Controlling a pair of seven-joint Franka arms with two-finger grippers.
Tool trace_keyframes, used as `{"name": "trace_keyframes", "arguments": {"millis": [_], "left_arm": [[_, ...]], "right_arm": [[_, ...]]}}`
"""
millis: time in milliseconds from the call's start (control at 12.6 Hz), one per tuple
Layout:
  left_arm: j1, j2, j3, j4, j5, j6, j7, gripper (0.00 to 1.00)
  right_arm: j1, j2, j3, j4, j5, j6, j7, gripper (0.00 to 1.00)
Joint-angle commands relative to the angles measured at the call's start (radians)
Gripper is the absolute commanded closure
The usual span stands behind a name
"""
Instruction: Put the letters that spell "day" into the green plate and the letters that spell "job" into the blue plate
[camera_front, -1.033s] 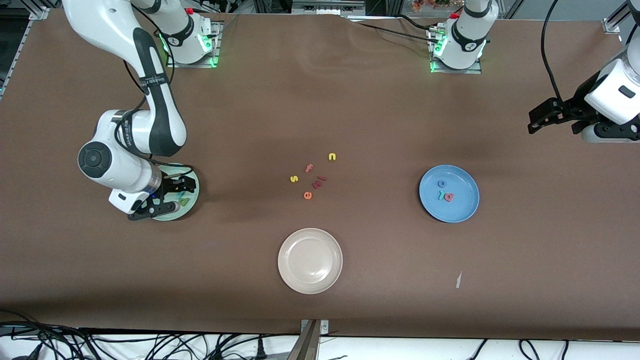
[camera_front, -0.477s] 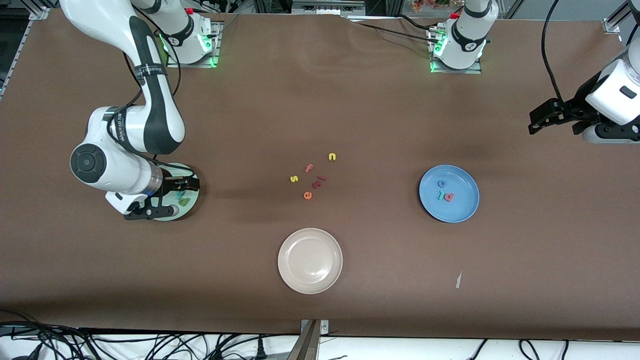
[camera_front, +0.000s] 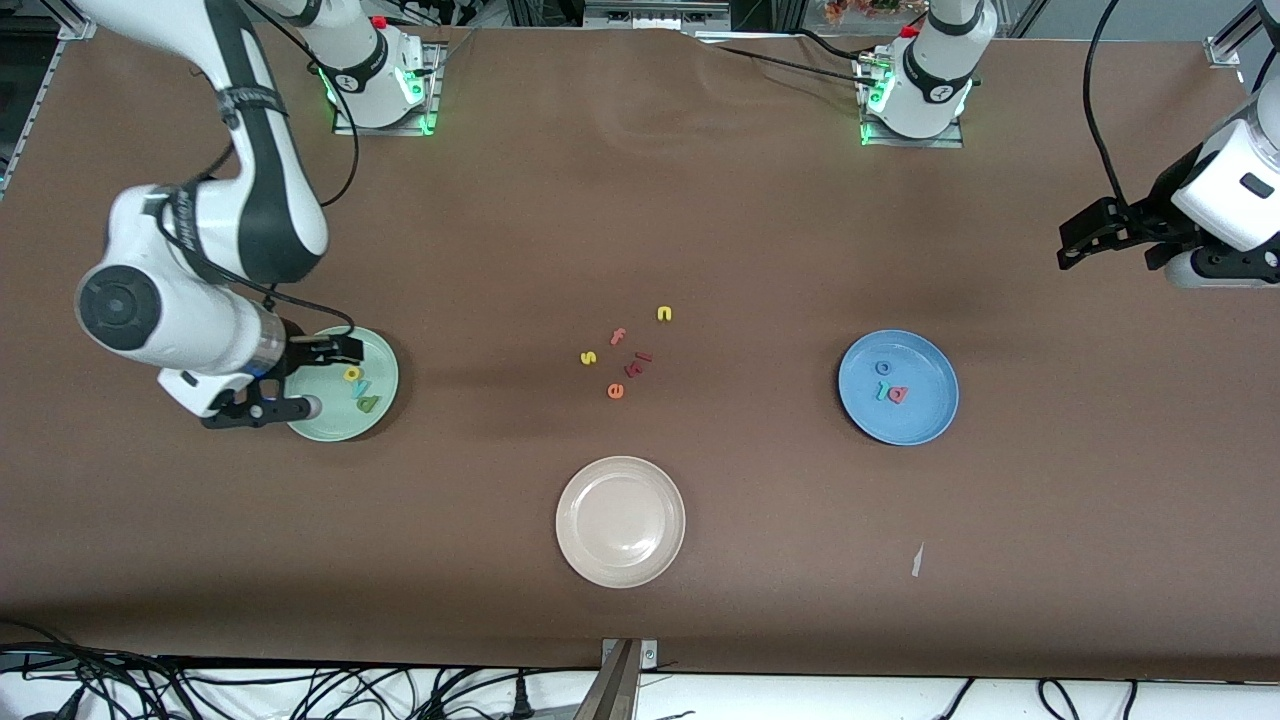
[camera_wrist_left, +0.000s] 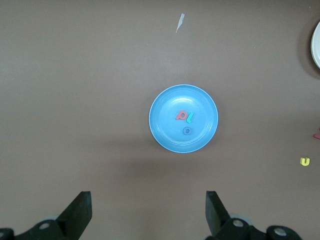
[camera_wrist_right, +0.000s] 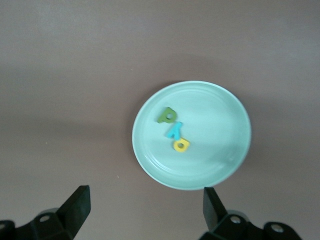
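Note:
The green plate (camera_front: 330, 418) (camera_wrist_right: 215, 130) lies toward the right arm's end of the table. In it are a yellow letter (camera_front: 351, 374) (camera_wrist_right: 181, 145), a light-blue "y" (camera_front: 360, 386) (camera_wrist_right: 174, 131) and a dark green letter (camera_front: 369, 403) (camera_wrist_right: 166, 115). My right gripper (camera_front: 316, 378) (camera_wrist_right: 145, 207) hangs open and empty over that plate's edge. The blue plate (camera_front: 922, 415) (camera_wrist_left: 165, 120) holds a blue "o" (camera_front: 883, 368) (camera_wrist_left: 186, 131), a teal "j" (camera_front: 882, 391) (camera_wrist_left: 190, 118) and a pink "b" (camera_front: 898, 394) (camera_wrist_left: 181, 115). My left gripper (camera_front: 1072, 240) (camera_wrist_left: 148, 210) waits open, high over the left arm's end of the table.
A beige-white plate (camera_front: 572, 520) lies nearest the front camera. Mid-table are loose letters: a yellow "n" (camera_front: 664, 314), a pink "f" (camera_front: 618, 336), a yellow "s" (camera_front: 588, 357), an orange "e" (camera_front: 616, 391) and a dark red piece (camera_front: 640, 362). A paper scrap (camera_front: 916, 560) lies near the blue plate.
My right arm has risen over the green plate, so the three letters in the plate now show. The left arm has not moved.

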Motion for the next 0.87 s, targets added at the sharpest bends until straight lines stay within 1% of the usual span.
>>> {"name": "trace_keyframes", "arguments": {"millis": [0,159,238,318,556,795], "left_arm": [[0.010,0.013,-0.007,0.029,-0.013,-0.017,0.011,0.00],[0.010,0.013,-0.007,0.029,-0.013,-0.017,0.011,0.00],[0.010,0.013,-0.007,0.029,-0.013,-0.017,0.011,0.00],[0.010,0.013,-0.007,0.029,-0.013,-0.017,0.011,0.00],[0.010,0.016,-0.007,0.029,-0.020,-0.017,0.011,0.00],[0.011,0.017,-0.007,0.029,-0.017,-0.019,0.011,0.00]], "right_arm": [[-0.060,-0.112,0.050,-0.019,-0.038,-0.091,0.003,0.00],[-0.092,-0.183,0.050,-0.019,-0.047,-0.189,-0.002,0.00],[-0.098,-0.209,0.050,-0.014,-0.075,-0.242,-0.014,0.00],[-0.104,-0.231,0.050,0.005,-0.105,-0.305,-0.016,0.00],[-0.114,-0.278,0.044,0.059,-0.131,-0.433,-0.014,0.00],[-0.135,-0.312,0.041,0.062,-0.125,-0.429,0.001,0.00]]}}
